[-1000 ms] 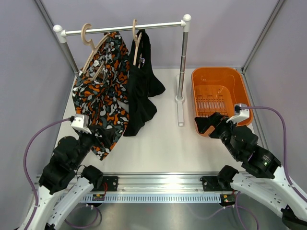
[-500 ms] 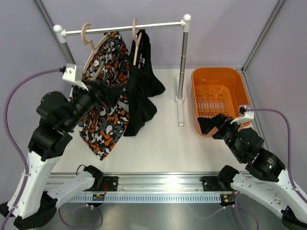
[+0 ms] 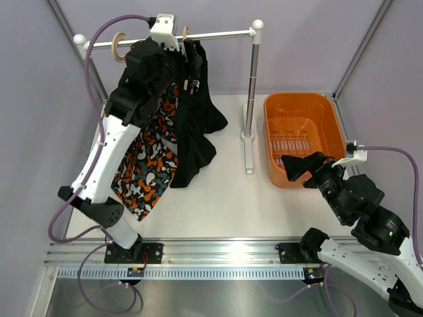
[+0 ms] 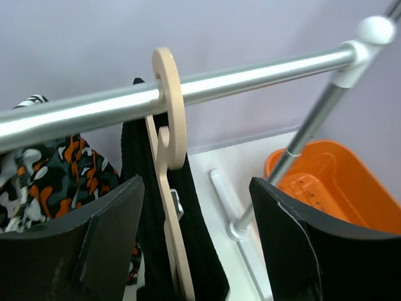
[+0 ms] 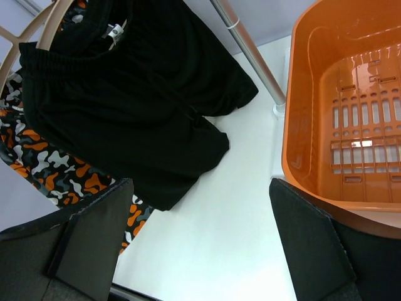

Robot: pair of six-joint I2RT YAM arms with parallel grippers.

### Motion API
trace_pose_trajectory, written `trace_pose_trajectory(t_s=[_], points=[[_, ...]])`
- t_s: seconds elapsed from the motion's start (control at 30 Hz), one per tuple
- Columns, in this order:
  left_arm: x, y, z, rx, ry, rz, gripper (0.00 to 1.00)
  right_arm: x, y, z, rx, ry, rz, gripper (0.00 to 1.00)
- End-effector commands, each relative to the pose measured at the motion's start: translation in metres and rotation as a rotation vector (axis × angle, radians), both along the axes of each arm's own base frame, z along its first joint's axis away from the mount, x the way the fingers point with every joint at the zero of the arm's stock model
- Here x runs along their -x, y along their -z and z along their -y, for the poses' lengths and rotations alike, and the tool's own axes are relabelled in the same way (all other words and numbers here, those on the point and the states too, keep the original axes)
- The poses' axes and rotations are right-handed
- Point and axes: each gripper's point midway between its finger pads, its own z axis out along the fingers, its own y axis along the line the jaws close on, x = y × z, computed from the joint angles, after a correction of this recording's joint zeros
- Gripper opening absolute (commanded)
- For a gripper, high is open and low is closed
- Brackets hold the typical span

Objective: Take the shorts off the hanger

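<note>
From above, the left claw [image 3: 190,63] is at the top of the frame by the rail [image 3: 218,34], right at the hanger [image 3: 186,33] of the black shorts [image 3: 195,125]. The patterned shorts [image 3: 149,165] hang just left of them, partly behind the arm. Both pairs are on their hangers. The right claw [image 3: 297,165] sits wide and empty at the lower right, beside the orange basket [image 3: 268,132]. In the left wrist view, the left claw [image 4: 195,188] is fairly wide and holds nothing. The wooden hanger [image 4: 169,125] stands between its two fingers and touches neither. If it shuts here, it may pinch only the hard hanger and not the cloth. Then a pull could lift the hanger off the rail [image 4: 250,72], shorts and all. In the right wrist view, the right claw [image 5: 200,183] is wide open, and the black shorts [image 5: 125,106] hang at the upper left, well apart from it. It looks too far off to catch them if they drop.
</note>
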Motion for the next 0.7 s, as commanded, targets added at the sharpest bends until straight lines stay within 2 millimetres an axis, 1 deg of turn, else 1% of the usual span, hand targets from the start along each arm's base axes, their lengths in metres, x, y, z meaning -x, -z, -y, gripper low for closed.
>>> trace_pose_trajectory(t_s=[0.0, 0.1, 0.13, 0.17, 0.23, 0.33, 0.5, 0.57, 0.63, 0.67], points=[[-0.018, -0.009, -0.004, -0.047, -0.065, 0.023, 0.72, 0.004, -0.013, 0.014, 0.001, 0.040, 0.023, 0.99], [-0.028, -0.002, -0.002, -0.056, -0.082, 0.018, 0.71, 0.006, -0.015, 0.018, -0.001, 0.046, 0.030, 0.99], [-0.034, 0.006, -0.001, -0.074, -0.092, 0.011, 0.71, 0.006, -0.014, 0.019, 0.003, 0.050, 0.028, 1.00], [-0.037, 0.006, 0.000, -0.076, -0.096, 0.020, 0.71, 0.006, -0.014, 0.020, 0.005, 0.051, 0.030, 0.99], [-0.046, 0.013, 0.000, -0.102, -0.114, 0.016, 0.70, 0.007, -0.016, 0.021, 0.007, 0.051, 0.034, 0.99], [-0.053, 0.024, -0.001, -0.126, -0.137, 0.001, 0.69, 0.007, -0.017, 0.022, 0.012, 0.052, 0.033, 0.99], [-0.058, 0.036, -0.001, -0.152, -0.148, -0.016, 0.61, 0.008, -0.018, 0.023, 0.011, 0.052, 0.034, 1.00], [-0.059, 0.040, -0.002, -0.162, -0.155, -0.024, 0.61, 0.008, -0.017, 0.022, 0.012, 0.051, 0.033, 1.00], [-0.059, 0.040, -0.003, -0.164, -0.160, -0.019, 0.61, 0.008, -0.019, 0.023, 0.010, 0.051, 0.036, 0.99], [-0.060, 0.045, -0.003, -0.171, -0.159, -0.026, 0.61, 0.007, -0.019, 0.022, 0.014, 0.050, 0.035, 0.99]])
